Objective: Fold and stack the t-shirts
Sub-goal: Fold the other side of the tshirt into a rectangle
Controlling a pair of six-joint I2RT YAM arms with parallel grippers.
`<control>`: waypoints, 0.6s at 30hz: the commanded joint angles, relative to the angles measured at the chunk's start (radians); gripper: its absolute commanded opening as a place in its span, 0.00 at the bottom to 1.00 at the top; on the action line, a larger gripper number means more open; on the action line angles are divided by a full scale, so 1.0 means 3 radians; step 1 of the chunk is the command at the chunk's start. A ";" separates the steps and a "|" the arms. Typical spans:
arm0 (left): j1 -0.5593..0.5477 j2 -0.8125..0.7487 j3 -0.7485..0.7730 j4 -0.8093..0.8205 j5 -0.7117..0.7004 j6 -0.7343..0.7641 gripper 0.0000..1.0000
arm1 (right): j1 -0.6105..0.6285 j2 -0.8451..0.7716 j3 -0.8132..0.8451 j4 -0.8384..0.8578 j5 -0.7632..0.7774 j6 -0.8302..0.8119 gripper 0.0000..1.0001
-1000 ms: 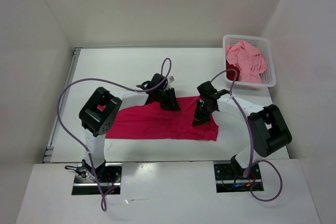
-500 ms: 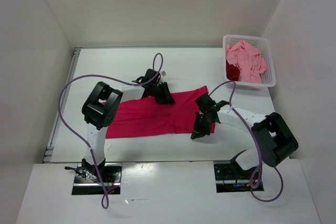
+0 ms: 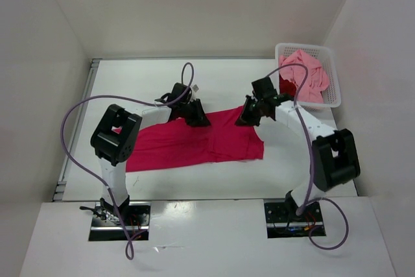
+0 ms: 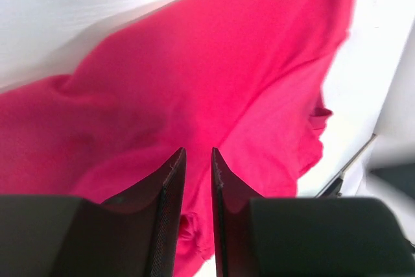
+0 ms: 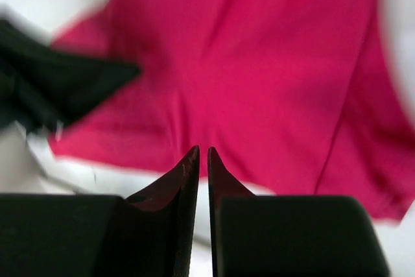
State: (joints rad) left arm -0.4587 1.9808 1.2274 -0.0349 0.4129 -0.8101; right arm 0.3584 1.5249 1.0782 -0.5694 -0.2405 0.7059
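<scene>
The right gripper (image 3: 245,119) has swung far, hovering near the magenta-red t-shirt (image 3: 194,147)'s far edge with the left gripper (image 3: 198,120); both jaws nearly closed. Bare surface (image 3: 142,82) beyond.

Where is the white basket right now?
In the top view, the white basket sits at the table's far right corner, holding the pink shirt.

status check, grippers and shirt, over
Left gripper and right gripper nearly shut at the magenta shirt's far edge; grip unclear. Shirt spread flat. Pink shirt in basket. Nothing in the way.
</scene>
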 commanded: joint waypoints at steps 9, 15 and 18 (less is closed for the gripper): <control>0.0133 -0.0043 0.0091 0.0014 -0.0119 0.0144 0.29 | -0.0192 0.1390 0.0967 0.0369 0.0944 -0.0344 0.14; 0.0414 0.0137 0.0020 0.0044 -0.0119 0.0113 0.29 | -0.0223 0.1457 0.0845 0.0185 0.1548 -0.0237 0.13; 0.0573 0.0137 -0.0103 0.0045 -0.0149 0.0113 0.29 | -0.0290 0.1278 0.0630 0.0302 0.1589 -0.0200 0.15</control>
State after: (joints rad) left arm -0.3279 2.0117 1.2201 -0.0402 0.3836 -0.7914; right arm 0.2951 1.9583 1.3106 -0.4774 0.1135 0.6415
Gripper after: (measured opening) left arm 0.293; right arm 0.145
